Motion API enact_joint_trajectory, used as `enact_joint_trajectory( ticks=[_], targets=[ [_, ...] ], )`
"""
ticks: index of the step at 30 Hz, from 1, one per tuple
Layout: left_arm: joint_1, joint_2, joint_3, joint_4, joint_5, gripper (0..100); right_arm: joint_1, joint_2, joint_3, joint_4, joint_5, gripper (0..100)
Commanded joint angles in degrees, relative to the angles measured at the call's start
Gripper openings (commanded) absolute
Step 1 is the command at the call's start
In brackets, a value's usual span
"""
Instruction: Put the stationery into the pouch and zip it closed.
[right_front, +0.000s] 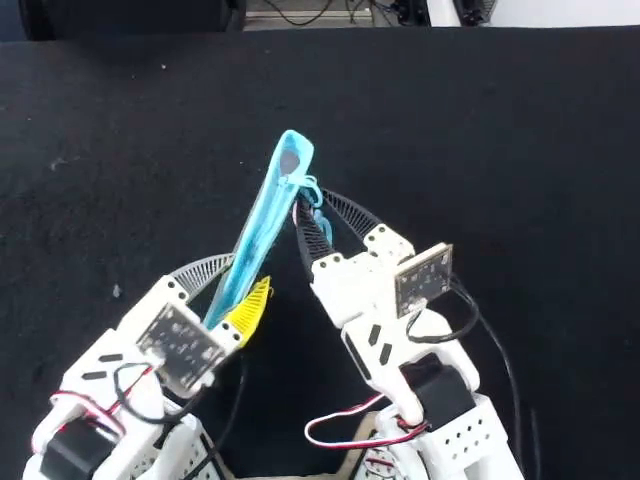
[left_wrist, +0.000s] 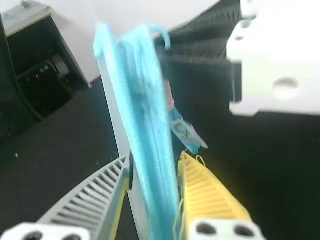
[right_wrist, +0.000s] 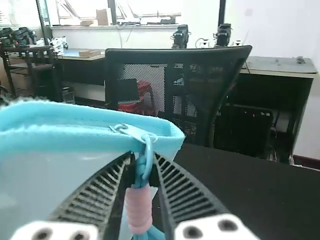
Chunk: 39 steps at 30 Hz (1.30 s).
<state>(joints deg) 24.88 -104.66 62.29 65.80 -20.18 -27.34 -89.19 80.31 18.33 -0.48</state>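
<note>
A light-blue pouch (right_front: 262, 225) is held up off the black table, edge-on and slanting away from the arms. My left gripper (right_front: 243, 280), with one grey and one yellow finger, is part open around its near end; the pouch (left_wrist: 142, 110) runs up between those fingers (left_wrist: 205, 192). My right gripper (right_front: 308, 207), with black fingers, is shut on the zipper pull (right_front: 311, 190) at the pouch's far end. In the right wrist view the blue pull cord (right_wrist: 143, 162) with its pink bead (right_wrist: 137, 202) sits between the black fingers (right_wrist: 172, 182), below the pouch's zipped edge (right_wrist: 75, 135).
The black table top (right_front: 480, 130) stretches wide around both arms. Beyond the table stand a mesh office chair (right_wrist: 200, 85) and desks (right_wrist: 280, 65). The right arm's white body (left_wrist: 275, 55) hangs close beside the pouch.
</note>
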Motion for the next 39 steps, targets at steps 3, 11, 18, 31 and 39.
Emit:
enact_joint_trajectory(
  ticks=[3,11,18,31,39],
  targets=[
    [0.48,0.62,-8.57,-0.44,0.53,16,-0.7,-0.84,-0.22,0.09,0.44,1.0],
    [4.7,4.92,-8.57,-8.44,0.53,16,-0.7,-0.84,-0.22,0.09,0.44,1.0],
    [4.53,13.27,-11.82,-9.76,0.53,16,-0.7,-0.84,-0.22,0.09,0.62,1.0],
    [4.53,13.89,-13.85,-10.11,0.53,16,-0.7,-0.84,-0.22,0.09,0.62,1.0],
    [4.62,13.89,-13.85,-10.2,0.35,6,-0.7,-0.84,-0.13,0.09,0.62,1.0]
  ],
)
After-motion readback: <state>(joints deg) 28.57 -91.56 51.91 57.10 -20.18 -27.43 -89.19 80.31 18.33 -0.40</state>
